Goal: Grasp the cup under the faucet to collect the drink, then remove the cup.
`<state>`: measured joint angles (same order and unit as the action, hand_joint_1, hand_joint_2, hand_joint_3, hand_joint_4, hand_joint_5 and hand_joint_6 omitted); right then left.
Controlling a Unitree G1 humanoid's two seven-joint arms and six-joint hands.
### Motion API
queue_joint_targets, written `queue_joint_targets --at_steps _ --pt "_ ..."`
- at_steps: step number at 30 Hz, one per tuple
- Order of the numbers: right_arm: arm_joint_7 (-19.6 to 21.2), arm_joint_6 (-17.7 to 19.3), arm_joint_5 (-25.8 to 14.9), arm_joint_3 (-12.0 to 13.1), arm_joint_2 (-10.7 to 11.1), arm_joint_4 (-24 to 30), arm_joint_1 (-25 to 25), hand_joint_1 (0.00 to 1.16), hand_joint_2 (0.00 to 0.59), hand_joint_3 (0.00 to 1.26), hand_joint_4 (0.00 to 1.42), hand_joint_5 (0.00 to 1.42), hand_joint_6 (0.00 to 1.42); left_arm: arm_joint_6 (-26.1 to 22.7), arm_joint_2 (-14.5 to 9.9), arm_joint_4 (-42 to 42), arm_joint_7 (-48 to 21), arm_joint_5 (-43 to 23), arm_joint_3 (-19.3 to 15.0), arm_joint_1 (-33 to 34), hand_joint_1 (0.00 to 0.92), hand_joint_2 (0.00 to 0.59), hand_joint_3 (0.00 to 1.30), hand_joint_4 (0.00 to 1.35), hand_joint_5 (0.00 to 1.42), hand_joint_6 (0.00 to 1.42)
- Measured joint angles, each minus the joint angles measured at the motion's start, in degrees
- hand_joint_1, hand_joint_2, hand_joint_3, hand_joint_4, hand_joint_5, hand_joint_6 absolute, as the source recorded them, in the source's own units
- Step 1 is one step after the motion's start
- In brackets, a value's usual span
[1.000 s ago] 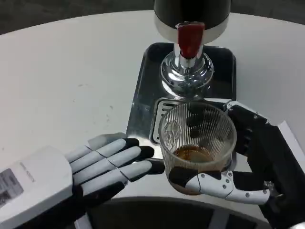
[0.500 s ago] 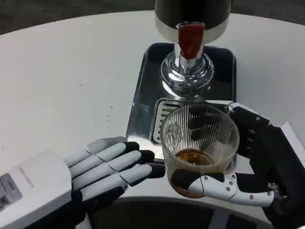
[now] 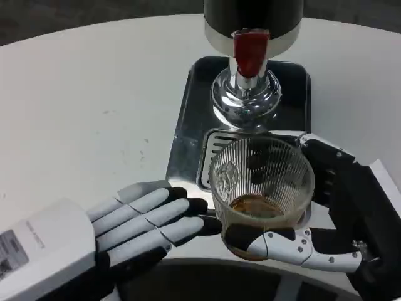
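We take the drip tray (image 3: 188,119) as our landmark; it sits on the table (image 3: 94,94). On the far part of the tray we see the faucet (image 3: 245,94), and above it the lever (image 3: 250,51) and the dispenser body (image 3: 253,19). At the tray's near end lies the grate (image 3: 213,145), and over that near end we find the cup (image 3: 260,194), nearer to us than the faucet, with drink (image 3: 254,204) in its bottom. The right hand (image 3: 332,226) holds the cup from the tray's right and near side. The left hand (image 3: 135,222) is held open in the air to the near left of the tray, its fingertips just beside the cup.
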<state>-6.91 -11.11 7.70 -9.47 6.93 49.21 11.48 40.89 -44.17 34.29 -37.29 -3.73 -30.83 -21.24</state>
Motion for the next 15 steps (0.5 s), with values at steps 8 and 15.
queue_joint_targets --at_steps 8,15 --pt "0.00 -0.02 0.01 -0.52 0.01 0.06 0.00 1.00 0.112 0.75 0.75 0.89 0.84 0.00 0.03 0.01 0.00 -0.12 -0.26 -0.39 0.000 0.064 0.09 0.00 0.00 0.00" --pt "0.02 -0.02 0.02 -1.07 0.01 0.11 0.04 1.00 0.115 0.75 0.75 0.89 0.84 -0.07 0.04 0.26 0.00 -0.23 -0.61 -0.57 0.000 0.064 0.10 0.00 0.00 0.00"
